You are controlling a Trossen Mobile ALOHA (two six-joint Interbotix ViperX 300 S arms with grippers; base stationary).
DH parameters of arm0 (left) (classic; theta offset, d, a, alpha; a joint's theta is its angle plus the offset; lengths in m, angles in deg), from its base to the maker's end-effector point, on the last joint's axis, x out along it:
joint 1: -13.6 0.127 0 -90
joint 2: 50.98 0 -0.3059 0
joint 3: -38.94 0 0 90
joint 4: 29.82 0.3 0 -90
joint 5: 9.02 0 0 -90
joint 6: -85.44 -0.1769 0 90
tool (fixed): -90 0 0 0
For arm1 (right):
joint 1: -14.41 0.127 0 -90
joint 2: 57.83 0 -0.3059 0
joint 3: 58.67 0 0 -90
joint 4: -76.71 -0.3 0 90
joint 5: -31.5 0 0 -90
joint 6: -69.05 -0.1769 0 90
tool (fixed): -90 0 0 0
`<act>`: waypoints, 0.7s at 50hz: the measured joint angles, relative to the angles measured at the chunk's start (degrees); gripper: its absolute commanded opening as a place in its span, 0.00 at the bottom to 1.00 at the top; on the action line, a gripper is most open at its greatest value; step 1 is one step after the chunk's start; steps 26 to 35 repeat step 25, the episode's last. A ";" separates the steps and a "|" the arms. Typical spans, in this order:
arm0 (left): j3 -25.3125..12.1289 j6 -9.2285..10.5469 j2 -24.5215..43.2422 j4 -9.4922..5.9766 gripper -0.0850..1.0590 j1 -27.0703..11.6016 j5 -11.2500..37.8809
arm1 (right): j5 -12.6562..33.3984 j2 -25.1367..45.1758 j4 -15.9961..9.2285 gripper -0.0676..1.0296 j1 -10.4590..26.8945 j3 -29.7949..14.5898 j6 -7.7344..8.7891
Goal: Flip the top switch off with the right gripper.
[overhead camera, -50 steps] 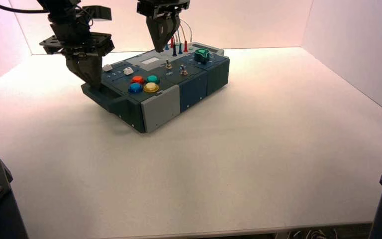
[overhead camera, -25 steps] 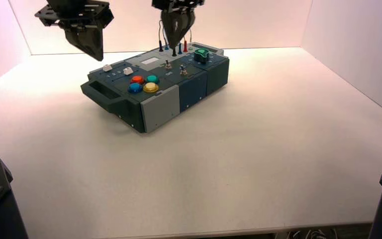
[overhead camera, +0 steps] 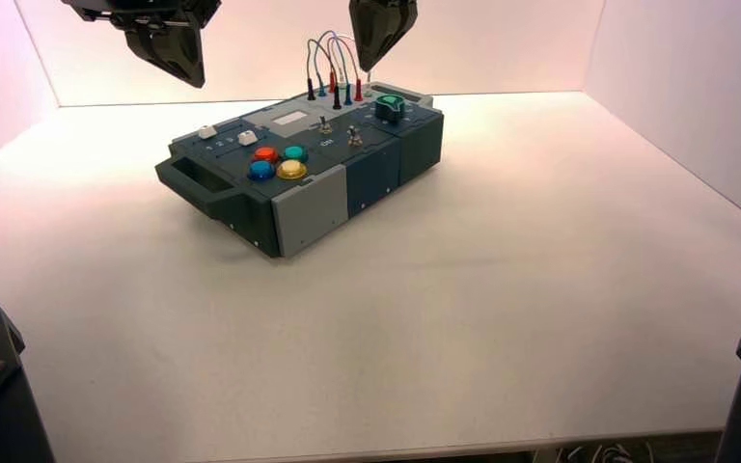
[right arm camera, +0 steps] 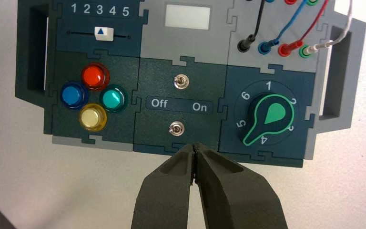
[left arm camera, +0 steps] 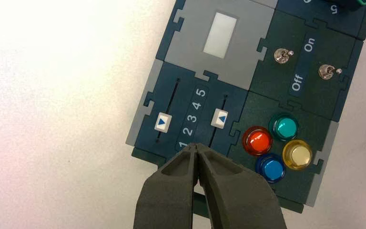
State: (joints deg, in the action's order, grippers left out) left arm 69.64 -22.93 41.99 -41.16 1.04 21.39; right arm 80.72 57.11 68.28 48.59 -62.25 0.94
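The clenched black right hand (right arm camera: 195, 147) hangs clear, likely because the slim silvery metal toggle (right arm camera: 181, 81) leans Off; the clenched left hand (overhead camera: 200, 84) idles above the box's (overhead camera: 311, 214) left end.

1. The top switch (right arm camera: 181, 81) is a tiny silvery toggle on a dark green panel of the box (overhead camera: 311, 214), the toggle nearer the pale display (right arm camera: 187, 17); its thin lever leans toward "Off".
2. The right tool (overhead camera: 366, 70), black and tapering, hangs point-down above the box's far end, fingers together, apart from the switch.
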 measured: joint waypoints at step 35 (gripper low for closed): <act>0.00 0.00 -0.09 -0.09 0.05 -0.09 0.00 | -4.48 -2.64 0.00 0.04 -0.09 6.24 -0.44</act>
